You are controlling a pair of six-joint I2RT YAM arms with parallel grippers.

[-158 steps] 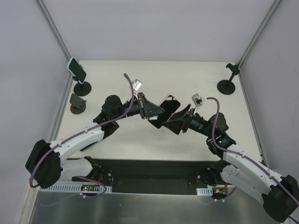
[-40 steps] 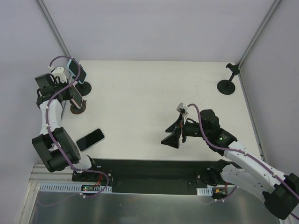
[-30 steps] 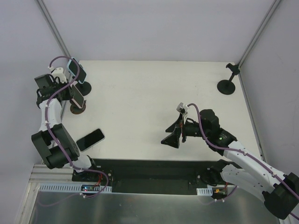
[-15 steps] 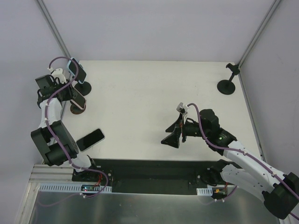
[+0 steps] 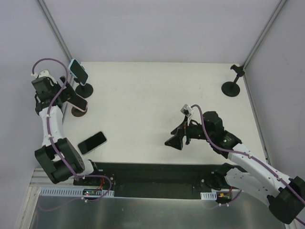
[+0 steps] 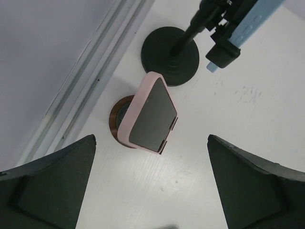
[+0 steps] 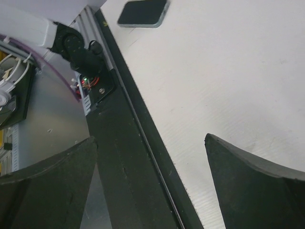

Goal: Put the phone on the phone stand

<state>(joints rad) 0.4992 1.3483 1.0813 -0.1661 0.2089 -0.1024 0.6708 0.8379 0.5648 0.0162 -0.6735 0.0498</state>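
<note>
A pink-cased phone [image 6: 151, 116] leans tilted on the small brown phone stand [image 6: 116, 127] by the table's left edge, also seen from above as the pink phone [image 5: 79, 102]. My left gripper [image 6: 151, 191] is open and drawn back from it, with the phone in view between its fingers; from above the left gripper [image 5: 68, 94] hangs just left of the stand. My right gripper [image 5: 174, 141] hovers open and empty over the table's near middle. A dark phone [image 5: 92, 142] lies flat near the front left, and the right wrist view shows the same dark phone [image 7: 143, 13].
A blue phone [image 5: 77, 71] is clamped on a black pole stand [image 5: 84, 90] just behind the brown one. An empty black stand [image 5: 233, 88] is at the back right. The black base rail [image 7: 128, 157] runs along the near edge. Grey walls close in the left side.
My left gripper opened, let go of the pink phone on the brown stand and pulled back to the left. The right arm has moved down a little.
</note>
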